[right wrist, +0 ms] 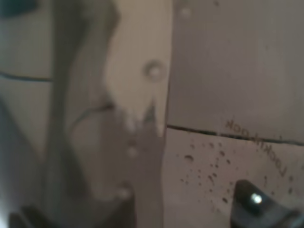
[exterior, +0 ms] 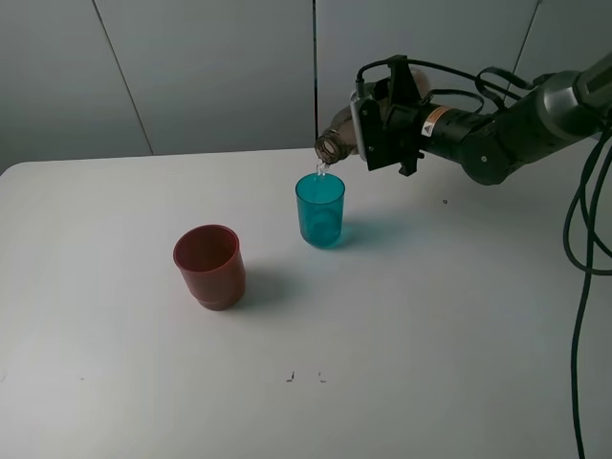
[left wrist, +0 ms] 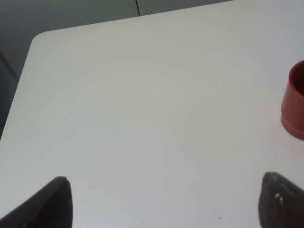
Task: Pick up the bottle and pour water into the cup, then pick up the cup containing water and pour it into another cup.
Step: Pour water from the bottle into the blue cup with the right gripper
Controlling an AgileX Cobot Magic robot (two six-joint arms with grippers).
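Your right gripper (exterior: 367,129) is clamped on the tall smoky grey-brown translucent plastic bottle (exterior: 335,143), with its fingers closed against the body. The bottle is held in the air, tipped roughly level. Its uncapped neck points toward the left of the high view, with the mouth just above the far rim of the small translucent teal-blue plastic tumbler (exterior: 319,210). A thin stream of water (exterior: 323,169) falls from the mouth into the tumbler; you cannot tell the fill level.

The tumbler stands upright on the white table (exterior: 430,335), near the middle. The squat opaque brick-red plastic cup (exterior: 208,266) stands upright on the table too, nearer the camera and to the left of the tumbler, apart from it.

In the right wrist view the bottle (right wrist: 213,95) fills the frame, blurred, with droplets and mirrored lettering on its wall. One dark fingertip (right wrist: 256,204) shows at the edge.

Your left gripper (left wrist: 166,202) hangs over bare table, its jaws spread wide with nothing between them. The red cup (left wrist: 297,102) shows at the edge of that view, well clear of the fingertips (left wrist: 52,204).

Black cables (exterior: 583,239) hang by the right arm.
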